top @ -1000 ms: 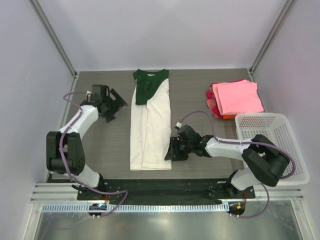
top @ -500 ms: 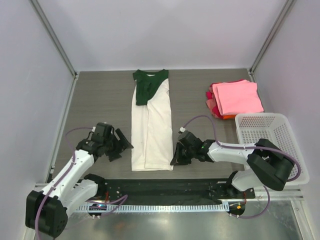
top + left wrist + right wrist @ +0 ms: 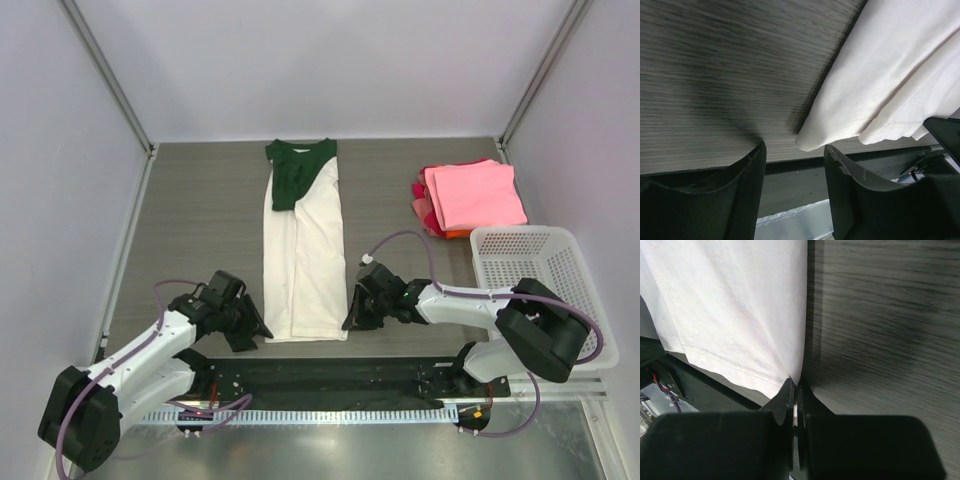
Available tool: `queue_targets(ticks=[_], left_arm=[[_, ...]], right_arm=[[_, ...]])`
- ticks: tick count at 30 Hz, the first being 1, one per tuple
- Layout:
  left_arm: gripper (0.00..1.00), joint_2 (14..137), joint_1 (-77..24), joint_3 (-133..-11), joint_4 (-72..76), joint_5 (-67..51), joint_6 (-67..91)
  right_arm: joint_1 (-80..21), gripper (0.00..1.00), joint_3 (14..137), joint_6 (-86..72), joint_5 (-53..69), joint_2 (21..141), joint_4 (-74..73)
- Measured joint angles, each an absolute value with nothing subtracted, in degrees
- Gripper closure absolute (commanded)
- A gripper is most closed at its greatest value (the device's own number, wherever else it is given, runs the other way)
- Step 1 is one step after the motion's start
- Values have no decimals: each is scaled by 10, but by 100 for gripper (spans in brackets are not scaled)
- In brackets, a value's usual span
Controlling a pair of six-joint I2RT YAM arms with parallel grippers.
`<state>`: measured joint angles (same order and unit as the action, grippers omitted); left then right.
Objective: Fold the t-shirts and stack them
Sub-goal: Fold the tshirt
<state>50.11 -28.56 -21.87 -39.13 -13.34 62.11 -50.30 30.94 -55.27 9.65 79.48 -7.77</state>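
A cream-white t-shirt (image 3: 303, 262) with a dark green collar and sleeves lies folded into a long strip down the middle of the table. My right gripper (image 3: 350, 318) is at its near right corner, jaws shut on the hem edge (image 3: 792, 375). My left gripper (image 3: 256, 331) is low at the near left corner, open. In the left wrist view that cloth corner (image 3: 812, 140) lies just beyond the gap between the two fingers (image 3: 747, 185), touching neither. A stack of folded t-shirts (image 3: 470, 195), pink on top with red and orange under it, sits at the far right.
A white mesh basket (image 3: 575, 262) stands at the right edge, just behind the right arm's base. The black mounting rail (image 3: 330, 375) runs along the near table edge, right below the shirt's hem. Grey walls close in the table on three sides.
The left arm swung from the far left of the table down to the shirt's near left corner, its jaws narrowing. The right gripper closed on the near right corner.
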Motion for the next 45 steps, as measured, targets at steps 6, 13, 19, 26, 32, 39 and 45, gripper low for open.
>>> queue_targets(ticks=[6, 13, 19, 26, 32, 39, 45], left_arm=[[73, 542, -289, -208, -336, -142, 633], [100, 574, -289, -208, -289, -143, 634], [100, 563, -301, -208, -279, -176, 634], [100, 540, -305, -270, -290, -214, 641], [100, 644, -242, -364, -264, -234, 624], [100, 755, -142, -430, -208, -212, 611], [100, 872, -120, -524, -172, -170, 611]], right_arm=[[-503, 99, 309, -554, 97, 795, -78], [-504, 99, 308, -553, 97, 788, -86], [-504, 99, 306, -540, 100, 767, -111], [-490, 99, 374, -498, 89, 750, -209], [-411, 99, 493, -446, 83, 766, -238], [-342, 99, 631, -390, 80, 924, -244], [-302, 99, 752, -371, 93, 1063, -252]])
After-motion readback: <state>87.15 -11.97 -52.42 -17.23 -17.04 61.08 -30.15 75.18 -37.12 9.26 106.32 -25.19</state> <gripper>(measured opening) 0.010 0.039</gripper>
